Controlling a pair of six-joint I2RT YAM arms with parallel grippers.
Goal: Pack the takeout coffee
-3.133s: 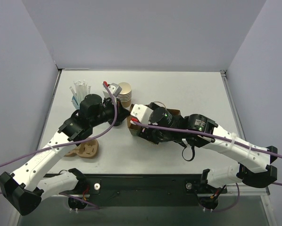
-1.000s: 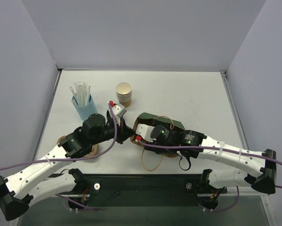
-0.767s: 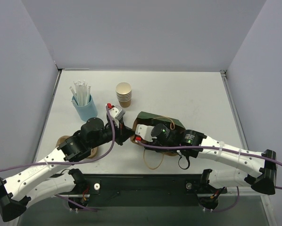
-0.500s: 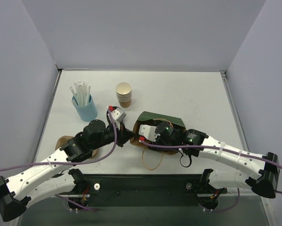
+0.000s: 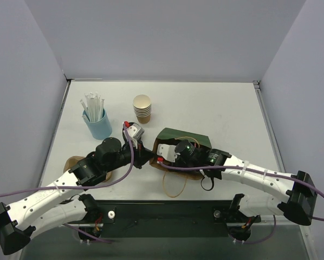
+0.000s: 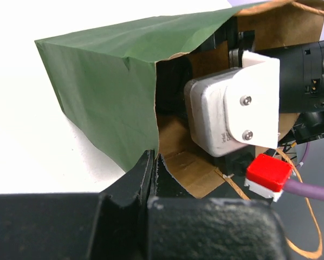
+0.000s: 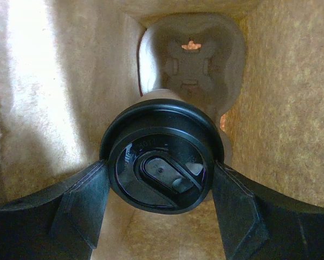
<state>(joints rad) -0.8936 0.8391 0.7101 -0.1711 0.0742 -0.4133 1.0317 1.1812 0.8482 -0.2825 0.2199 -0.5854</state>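
A white tabletop carries a paper bag, green outside and kraft-brown inside, lying on its side near the front edge with its mouth toward that edge. The left arm's fingers are clenched on the lower edge of the bag's mouth, pinning it open. The right arm reaches into the bag from the mouth, its wrist filling the opening.

Deep inside, a moulded pulp cup carrier sits against the closed end of the bag. In front of it is the takeout coffee, a brown cup with a round black lid. The right arm's fingers press the lid rim from both sides, grasping it. The cup's base points at the carrier; whether it already rests in a pocket is hidden by the lid.

This looks like the placing step, nearly done. The next move likely calls for seating the cup fully in a carrier pocket, spreading the fingers only slightly in the tight space, and drawing the right arm straight out without dragging the cup or tearing the paper.
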